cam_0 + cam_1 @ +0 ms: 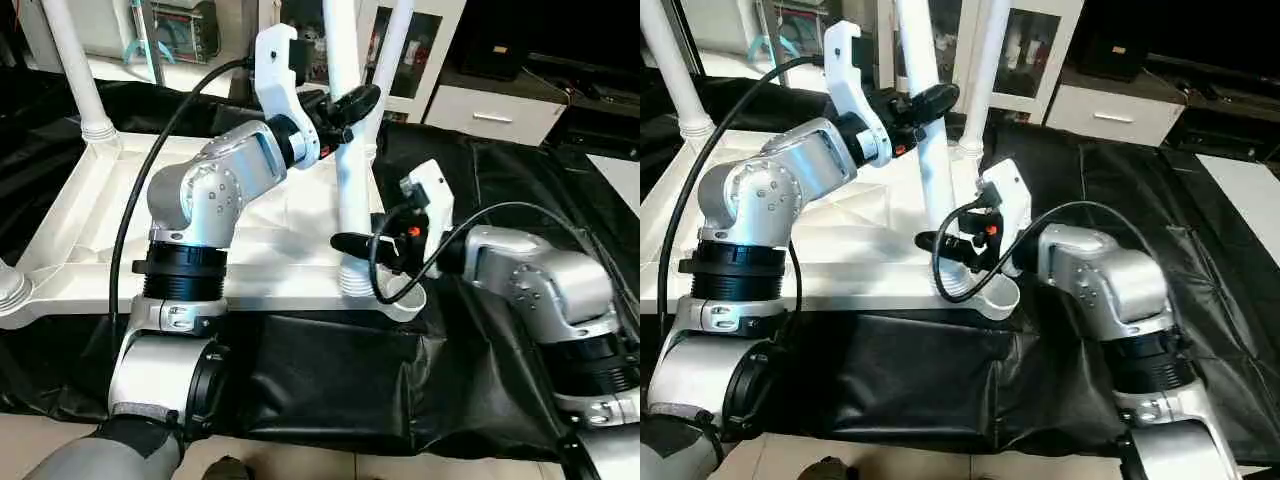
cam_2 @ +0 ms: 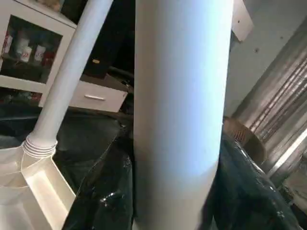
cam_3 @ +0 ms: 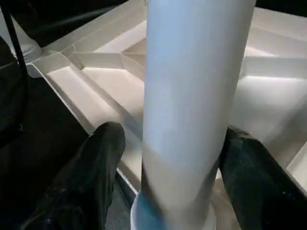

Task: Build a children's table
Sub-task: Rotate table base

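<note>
The white tabletop (image 1: 95, 205) lies upside down on a black cloth, ribbed side up. One white leg (image 1: 352, 190) is held upright beside the empty near right corner socket (image 1: 352, 280). High on this leg my left gripper (image 1: 347, 108) is shut, its black fingers (image 1: 358, 100) wrapped around the tube. Low down, just above the socket, my right gripper (image 3: 175, 177) straddles the same leg. It is open: one finger (image 3: 98, 163) stands clear of the tube, and the other sits close against it. Two more legs stand in the back left (image 1: 75, 70) and back right (image 1: 393, 50) corners.
A black cloth (image 1: 330, 370) covers the floor under and around the tabletop. White cabinets (image 1: 495, 110) and a glass-fronted unit (image 1: 420, 50) stand behind. A black cable (image 1: 400, 290) loops from my right wrist beside the socket. A ribbed white end (image 1: 8, 285) shows at the near left corner.
</note>
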